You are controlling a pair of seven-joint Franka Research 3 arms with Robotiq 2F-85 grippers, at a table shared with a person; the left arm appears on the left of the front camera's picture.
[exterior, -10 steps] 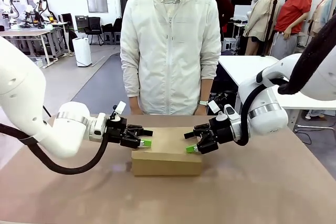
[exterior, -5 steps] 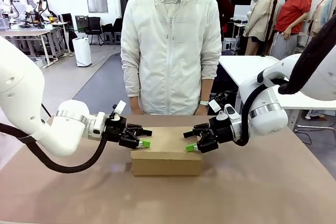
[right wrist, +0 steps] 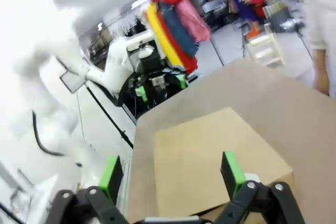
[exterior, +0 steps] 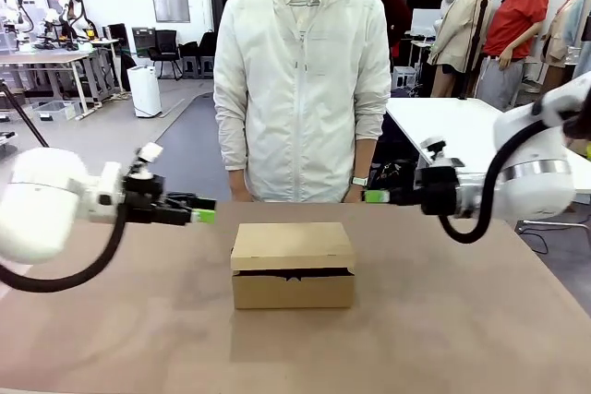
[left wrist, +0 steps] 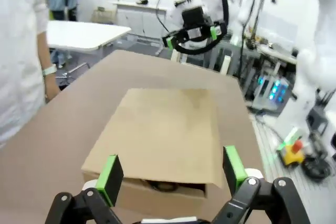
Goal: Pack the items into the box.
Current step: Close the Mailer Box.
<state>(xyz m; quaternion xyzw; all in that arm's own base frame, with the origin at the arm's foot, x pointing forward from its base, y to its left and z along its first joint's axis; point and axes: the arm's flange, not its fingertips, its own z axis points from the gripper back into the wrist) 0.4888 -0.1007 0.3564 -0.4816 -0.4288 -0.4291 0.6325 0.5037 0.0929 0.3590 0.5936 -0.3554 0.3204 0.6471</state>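
Observation:
The brown cardboard box (exterior: 292, 248) sits mid-table with its flap lid down. A narrow dark gap runs under the lid's front edge. The items are hidden, apart from a dark shape in that gap (left wrist: 164, 185). My left gripper (exterior: 202, 216) hovers open to the left of the box, clear of it. My right gripper (exterior: 375, 197) hovers open to the right and a little behind it. In the left wrist view the open gripper (left wrist: 172, 170) frames the box (left wrist: 165, 132). In the right wrist view the open gripper (right wrist: 171, 171) looks over the box (right wrist: 210, 156).
A person (exterior: 300, 89) in a white jacket stands at the far edge of the table, right behind the box. Bare brown tabletop (exterior: 443, 320) lies around the box on every side. A white table (exterior: 443, 122) stands behind at right.
Both grippers have drawn back from over the box lid, the left one to the left and the right one to the right and up. The lid now lies down.

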